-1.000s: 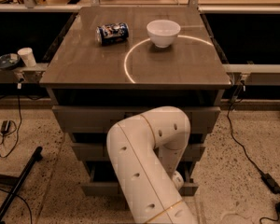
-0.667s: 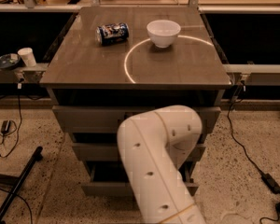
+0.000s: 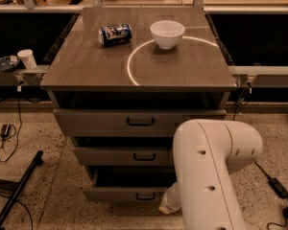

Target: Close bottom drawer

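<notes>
- The bottom drawer [image 3: 116,194] is the lowest of the grey-brown cabinet's [image 3: 62,78] three, with a flat front the same colour as the two above.
- It stands pulled out: its front sits forward of the middle drawer [image 3: 110,155], and a dark strip of plain interior shows behind it.
- A small dark bar handle [image 3: 145,196] lies level at the middle of the front.
- The front hangs square to the cabinet, just above the speckled floor.
- Its right end is hidden behind the white arm.
- The gripper [image 3: 167,206] is low at the drawer front's right part, seemingly touching it.
</notes>
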Robot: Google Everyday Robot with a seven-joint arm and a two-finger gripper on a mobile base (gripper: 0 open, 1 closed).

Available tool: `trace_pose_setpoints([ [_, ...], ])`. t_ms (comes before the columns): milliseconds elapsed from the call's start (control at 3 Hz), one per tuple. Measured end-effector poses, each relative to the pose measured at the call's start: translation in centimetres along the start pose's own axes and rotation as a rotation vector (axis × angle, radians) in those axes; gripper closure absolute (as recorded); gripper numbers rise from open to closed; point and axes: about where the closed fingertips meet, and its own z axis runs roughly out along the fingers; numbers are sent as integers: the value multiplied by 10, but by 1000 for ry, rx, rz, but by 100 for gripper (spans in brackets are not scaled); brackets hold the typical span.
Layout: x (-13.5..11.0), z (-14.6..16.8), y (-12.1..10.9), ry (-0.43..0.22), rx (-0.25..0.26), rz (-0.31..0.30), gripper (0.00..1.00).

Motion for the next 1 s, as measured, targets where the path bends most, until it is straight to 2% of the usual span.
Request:
trace_pose_setpoints([
  [333,0,0,0,0,0,0,100],
  [667,-2,4,-1,36,15,-10,100],
  [1000,-9,3,-16,60,66,-24,100],
])
